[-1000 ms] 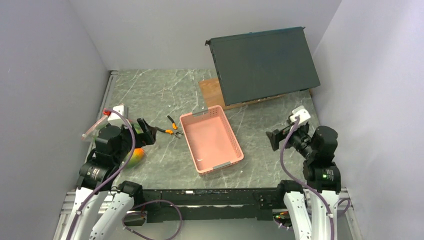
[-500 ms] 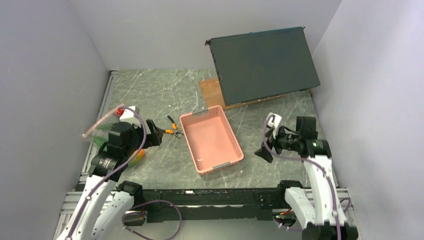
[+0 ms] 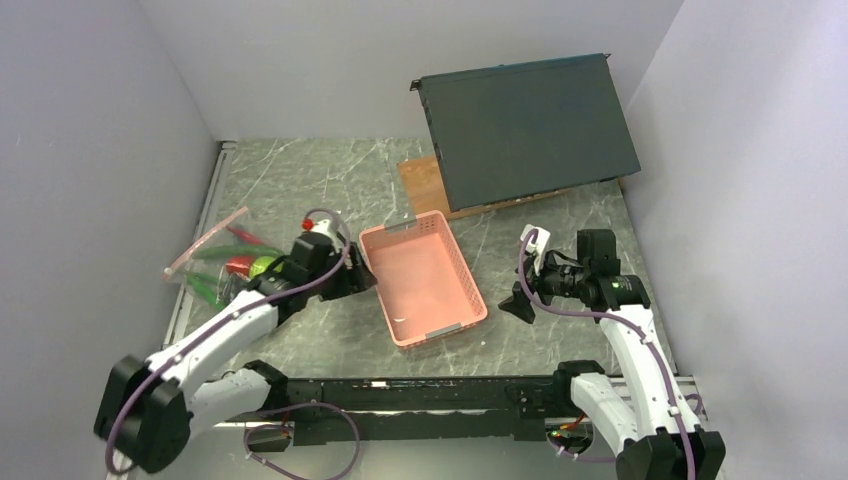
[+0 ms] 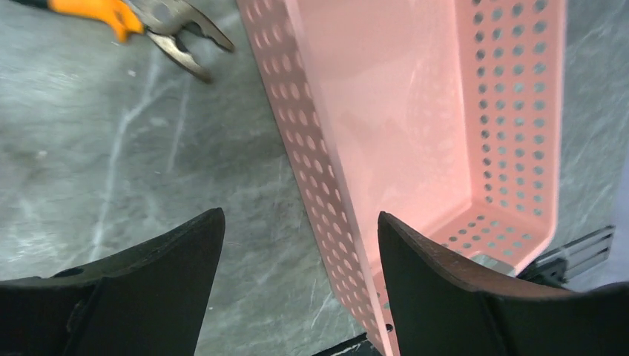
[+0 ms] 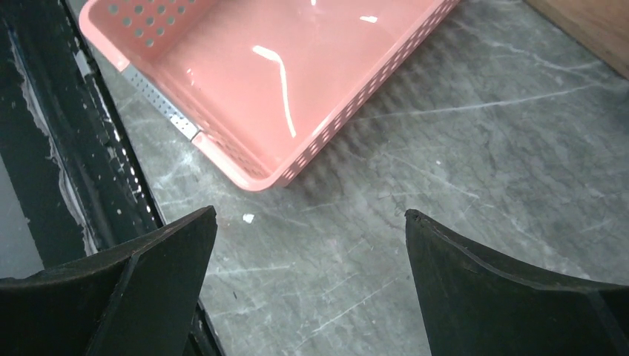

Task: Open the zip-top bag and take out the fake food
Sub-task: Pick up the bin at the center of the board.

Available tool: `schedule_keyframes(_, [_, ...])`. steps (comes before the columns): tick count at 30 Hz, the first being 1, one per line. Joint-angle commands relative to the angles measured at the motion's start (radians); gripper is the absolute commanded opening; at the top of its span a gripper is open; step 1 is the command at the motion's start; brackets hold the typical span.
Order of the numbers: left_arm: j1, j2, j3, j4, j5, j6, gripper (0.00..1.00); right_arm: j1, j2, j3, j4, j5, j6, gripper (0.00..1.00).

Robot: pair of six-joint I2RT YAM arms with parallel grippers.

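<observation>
The clear zip-top bag lies at the table's left edge, its pink strip running along the far-left side. Fake food shows through it: a long green pepper, a small red piece, a green apple. My left gripper is right of the bag, low at the pink basket's left wall. It is open, with one finger on each side of that wall and nothing held. My right gripper hangs open over bare table beside the basket's near right corner.
The empty pink basket sits mid-table. Orange-handled pliers lie just left of it. A dark flat case leans at the back right over a wooden board. Grey walls close in on both sides.
My left arm swung right from over the bag to the basket's left wall, uncovering the bag, and its jaws narrowed slightly. The right arm unfolded and reached left and down toward the basket.
</observation>
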Motion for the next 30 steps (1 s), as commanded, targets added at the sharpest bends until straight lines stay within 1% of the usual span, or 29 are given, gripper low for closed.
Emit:
schedule_keyframes(1, [-0.113,0.133,0.099,0.009,-0.151,-0.128,0.76,0.003,-0.022,0.009,0.122,-0.037,0.096,1.00])
schedule_keyframes(2, [-0.129,0.155,0.103,0.007,-0.173,-0.151,0.72,0.002,-0.027,0.006,0.122,-0.034,0.095,1.00])
schedule_keyframes(7, [-0.198,0.236,0.127,0.020,-0.232,-0.200,0.67,0.004,-0.037,0.001,0.121,-0.022,0.090,1.00])
schedule_keyframes(8, [-0.204,0.252,0.138,0.019,-0.239,-0.200,0.62,0.003,-0.038,0.000,0.121,-0.022,0.091,1.00])
schedule_keyframes(13, [-0.209,0.352,0.200,-0.005,-0.249,-0.181,0.17,0.001,-0.055,-0.001,0.115,-0.018,0.083,1.00])
schedule_keyframes(15, [-0.208,0.368,0.224,-0.027,-0.258,-0.176,0.02,0.003,-0.058,-0.002,0.113,-0.014,0.081,1.00])
schedule_keyframes(16, [-0.209,0.363,0.232,-0.035,-0.268,-0.177,0.00,0.002,-0.060,-0.003,0.112,-0.013,0.079,1.00])
schedule_keyframes(23, [-0.188,0.218,0.262,-0.145,-0.420,-0.196,0.00,0.003,-0.078,-0.002,0.108,-0.004,0.072,1.00])
schedule_keyframes(25, [-0.138,0.189,0.265,-0.137,-0.403,-0.188,0.00,0.003,-0.080,-0.001,0.108,-0.002,0.072,1.00])
schedule_keyframes(27, [-0.042,0.179,0.259,-0.095,-0.337,-0.177,0.00,0.004,-0.083,-0.002,0.107,0.000,0.071,1.00])
schedule_keyframes(28, [0.007,0.183,0.261,-0.073,-0.307,-0.172,0.00,0.004,-0.085,-0.002,0.107,0.000,0.070,1.00])
schedule_keyframes(30, [0.068,0.211,0.292,-0.049,-0.261,-0.161,0.00,0.003,-0.085,-0.002,0.105,0.000,0.068,1.00])
